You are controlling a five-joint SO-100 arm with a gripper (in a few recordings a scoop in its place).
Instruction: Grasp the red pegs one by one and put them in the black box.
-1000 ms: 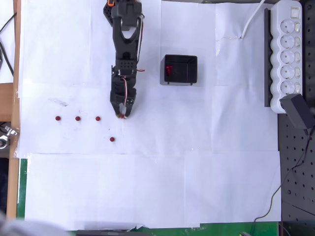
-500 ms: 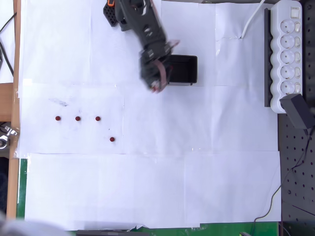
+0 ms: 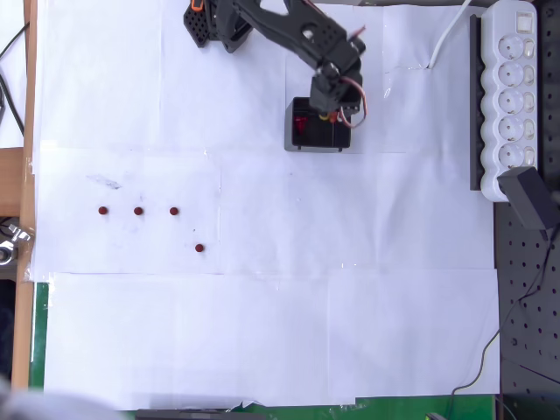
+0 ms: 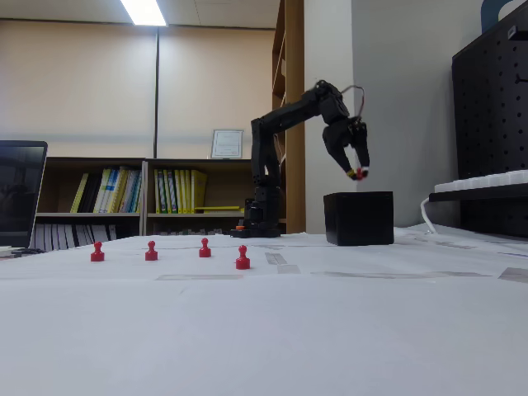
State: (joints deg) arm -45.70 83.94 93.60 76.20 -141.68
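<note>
Several red pegs stand on the white paper, three in a row [image 3: 138, 211] [image 4: 151, 250] and one nearer the front [image 3: 199, 248] [image 4: 242, 257]. The black box [image 3: 320, 144] [image 4: 358, 219] sits right of the arm's base, with a red peg [image 3: 300, 122] lying inside at its left. My gripper [image 3: 331, 114] [image 4: 356, 174] hangs above the box's opening, well clear of its rim, pointing down. It is shut on a red peg [image 4: 361, 174] that shows at the fingertips in the fixed view.
A white power strip [image 3: 510, 96] and a black adapter [image 3: 529, 197] lie along the right edge, on a black pegboard. A laptop [image 4: 21, 194] stands at the far left in the fixed view. White paper covers nearly the whole table.
The arm lifted from the peg at the right end of the row and swung right and back, carrying it over the black box. That spot on the paper is now bare.
</note>
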